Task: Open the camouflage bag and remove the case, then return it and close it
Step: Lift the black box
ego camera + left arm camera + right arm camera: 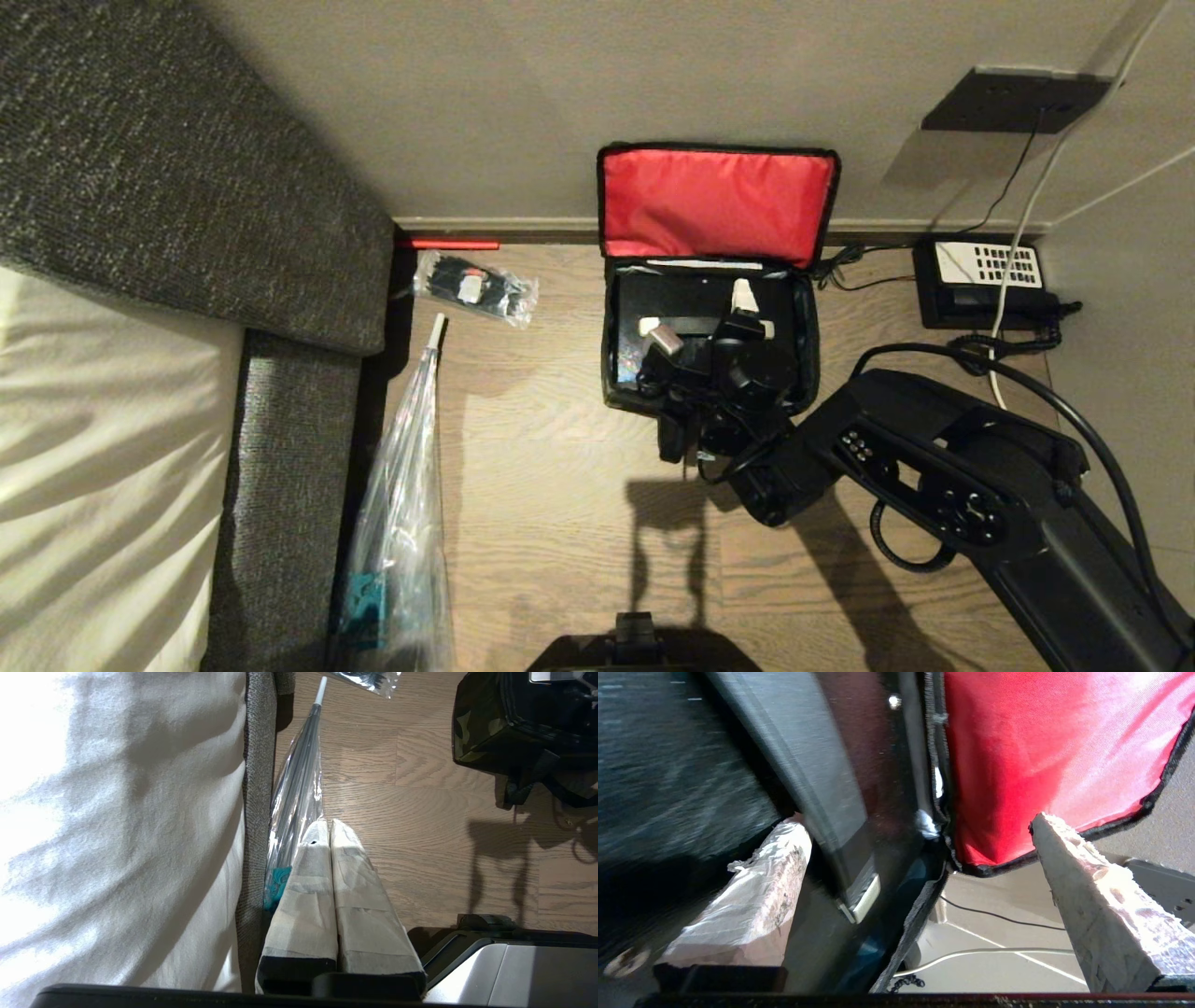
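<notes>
The camouflage bag (810,317) stands open against the wall, its red-lined lid (714,201) folded up behind, close to our right gripper (705,317) fingertips. We judge its fabric walls soft and likely to sag, so nothing to push against. Inside lies the case (695,299), a black hard box filling most of the bag; we expect it stiff, smooth-faced and fairly weighty, poor to pinch by its flat sides. Its bar handle (840,826) runs between our right fingers (756,891), which are spread wide with nothing clamped. That bar looks the natural hold. Our left gripper (329,835), tips pressed together, hangs parked near the bed.
</notes>
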Robot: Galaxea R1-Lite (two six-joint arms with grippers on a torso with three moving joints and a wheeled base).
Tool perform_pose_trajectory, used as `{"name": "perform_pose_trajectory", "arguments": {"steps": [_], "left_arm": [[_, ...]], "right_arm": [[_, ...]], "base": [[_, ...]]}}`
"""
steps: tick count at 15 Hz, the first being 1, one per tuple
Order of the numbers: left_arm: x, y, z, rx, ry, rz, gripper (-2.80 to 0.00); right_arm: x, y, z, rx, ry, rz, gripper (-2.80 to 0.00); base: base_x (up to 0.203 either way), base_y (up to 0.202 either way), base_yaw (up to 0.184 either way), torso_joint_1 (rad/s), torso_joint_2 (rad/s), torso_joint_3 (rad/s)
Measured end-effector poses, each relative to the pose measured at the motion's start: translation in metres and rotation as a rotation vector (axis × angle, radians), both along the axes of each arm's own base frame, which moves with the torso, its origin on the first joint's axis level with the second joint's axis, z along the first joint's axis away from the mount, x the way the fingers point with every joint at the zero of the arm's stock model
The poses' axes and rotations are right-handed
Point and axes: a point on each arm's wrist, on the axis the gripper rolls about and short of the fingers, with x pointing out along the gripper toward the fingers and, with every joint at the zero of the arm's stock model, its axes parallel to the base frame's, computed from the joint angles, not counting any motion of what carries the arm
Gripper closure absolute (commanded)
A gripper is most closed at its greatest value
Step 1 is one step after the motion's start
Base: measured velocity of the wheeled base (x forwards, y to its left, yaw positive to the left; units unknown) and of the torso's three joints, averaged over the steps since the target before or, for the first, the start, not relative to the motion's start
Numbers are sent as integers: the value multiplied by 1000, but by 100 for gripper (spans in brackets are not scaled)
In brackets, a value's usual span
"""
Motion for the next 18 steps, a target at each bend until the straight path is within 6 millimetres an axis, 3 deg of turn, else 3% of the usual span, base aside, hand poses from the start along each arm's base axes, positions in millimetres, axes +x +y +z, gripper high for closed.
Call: {"name": "perform_pose_trajectory", "arguments": {"steps": [18], "left_arm": [[0,0,0,0,-1,0,0]], "right_arm": [[20,1,0,49,-82,-16,-280]], "base": [[0,0,0,0,0,0]]}}
